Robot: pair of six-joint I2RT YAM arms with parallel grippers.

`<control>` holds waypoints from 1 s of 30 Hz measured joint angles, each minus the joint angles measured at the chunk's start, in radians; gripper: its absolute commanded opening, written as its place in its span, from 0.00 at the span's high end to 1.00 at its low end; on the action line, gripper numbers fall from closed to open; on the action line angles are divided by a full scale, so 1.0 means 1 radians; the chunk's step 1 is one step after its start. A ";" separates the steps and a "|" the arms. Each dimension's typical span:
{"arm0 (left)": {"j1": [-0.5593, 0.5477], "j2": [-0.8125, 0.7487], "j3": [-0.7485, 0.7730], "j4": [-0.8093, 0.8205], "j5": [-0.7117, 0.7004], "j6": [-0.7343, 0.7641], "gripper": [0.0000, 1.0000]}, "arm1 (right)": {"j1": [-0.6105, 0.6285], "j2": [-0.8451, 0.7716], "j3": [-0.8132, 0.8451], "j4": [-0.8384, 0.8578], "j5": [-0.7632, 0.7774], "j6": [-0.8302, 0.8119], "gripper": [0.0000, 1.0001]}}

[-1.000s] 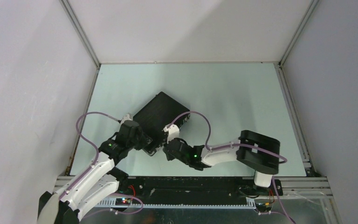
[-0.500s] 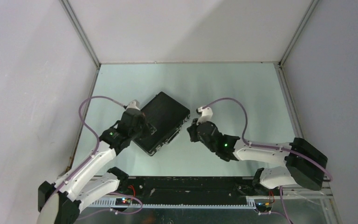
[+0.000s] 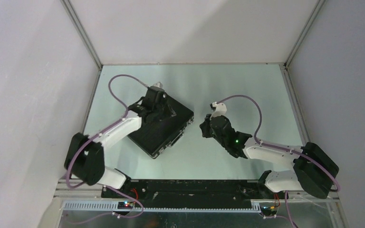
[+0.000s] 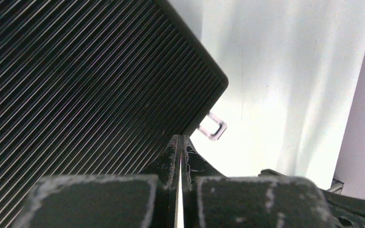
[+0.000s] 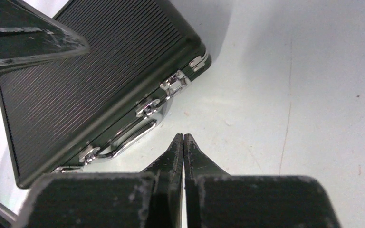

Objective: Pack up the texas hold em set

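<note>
Left tool (image 4: 179, 137) has shifted from near-left edge of briefcase (image 3: 164, 128) to over its far corner; right tool (image 5: 184, 135) has backed off rightward. Both tools pinched closed, holding nothing. Briefcase shut, lying flat and skewed on bench (image 3: 247, 90), left of centre. Right tool near latches (image 5: 175, 81), not touching; left-tool contact with lid (image 4: 76, 85) unclear.

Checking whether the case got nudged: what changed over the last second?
The right gripper pulled back from the latch side of the briefcase toward the right; it is shut and empty. The left gripper moved from the near left corner to over its far end, also shut. The briefcase stayed closed, about where it was.
</note>
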 measured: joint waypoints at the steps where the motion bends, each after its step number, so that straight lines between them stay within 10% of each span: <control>1: 0.000 0.035 0.018 0.014 0.011 0.001 1.00 | -0.015 0.000 0.000 0.004 -0.012 -0.002 1.00; 30: -0.002 0.178 -0.031 0.175 0.031 -0.053 1.00 | -0.068 0.446 0.177 0.012 -0.144 0.136 1.00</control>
